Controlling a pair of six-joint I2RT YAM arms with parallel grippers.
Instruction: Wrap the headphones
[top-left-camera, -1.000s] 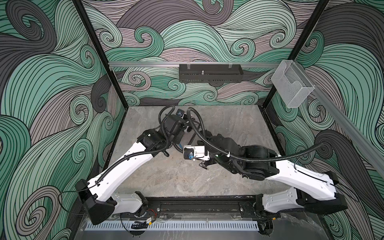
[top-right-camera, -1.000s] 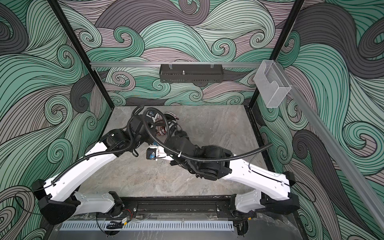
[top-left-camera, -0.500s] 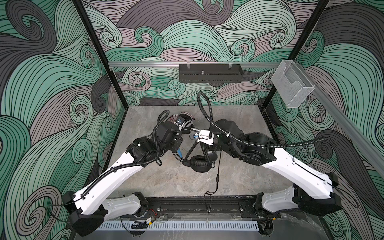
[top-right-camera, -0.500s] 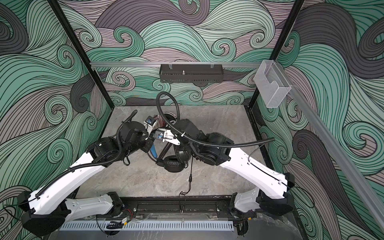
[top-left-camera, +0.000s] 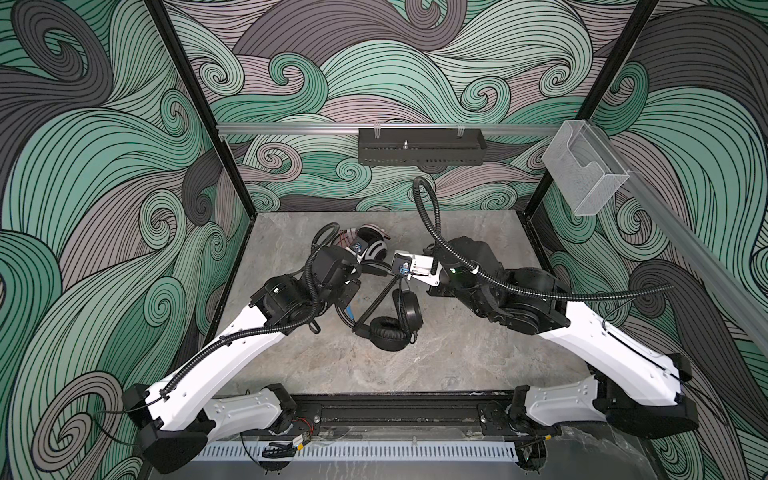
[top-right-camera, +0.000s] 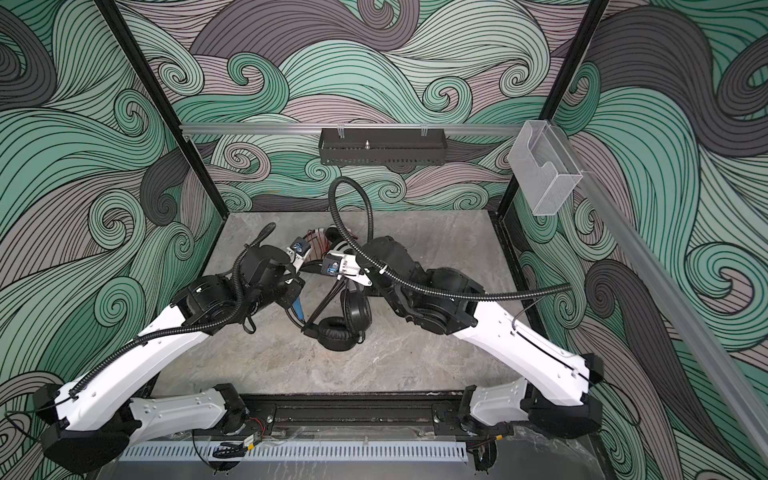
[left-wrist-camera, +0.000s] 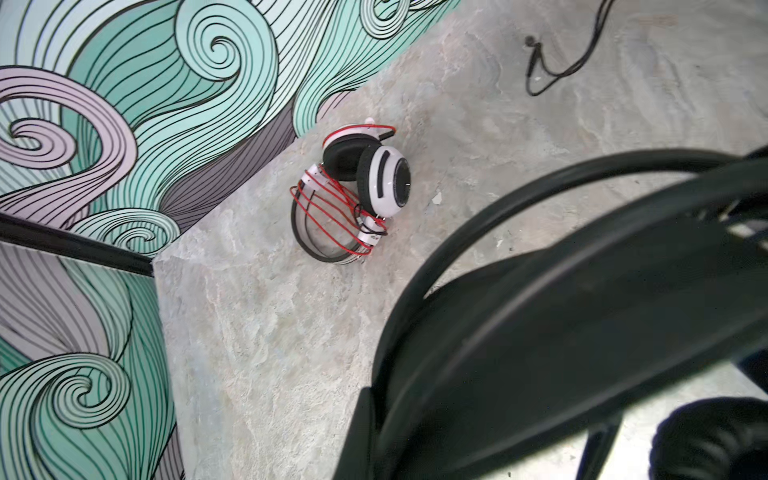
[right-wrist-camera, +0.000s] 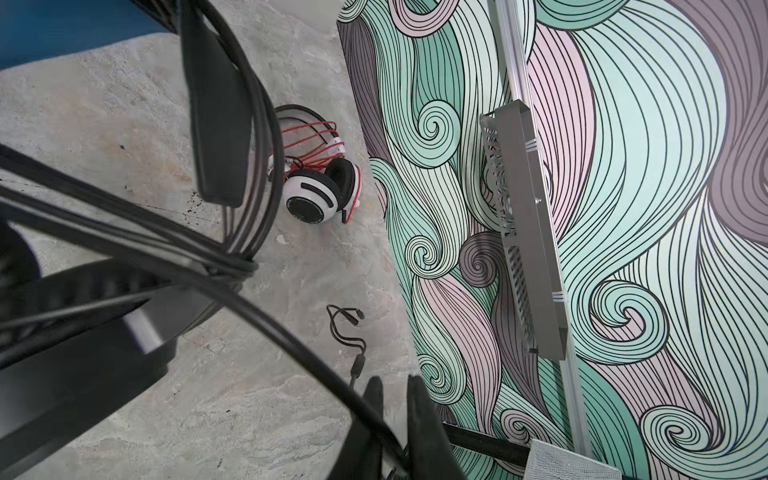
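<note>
Black headphones (top-left-camera: 388, 332) centre frame, headband probably clenched in left gripper (top-left-camera: 350, 300). Black cord (right-wrist-camera: 291, 339) runs lower-right to nearer right gripper (right-wrist-camera: 392, 390); its grip unclear.

One headphone pair (top-left-camera: 374, 248) lies on the table (top-left-camera: 457, 361) by the back wall (top-left-camera: 316, 183), behind the other pair (top-left-camera: 389, 332).

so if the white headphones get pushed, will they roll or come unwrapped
They would probably rock or slide rather than roll far: the white headphones rest on two rounded cups set close together. The red cord crosses the headband in loose-looking loops, so a shove might slip one off. That thin headband likely flexes if lifted.
</note>
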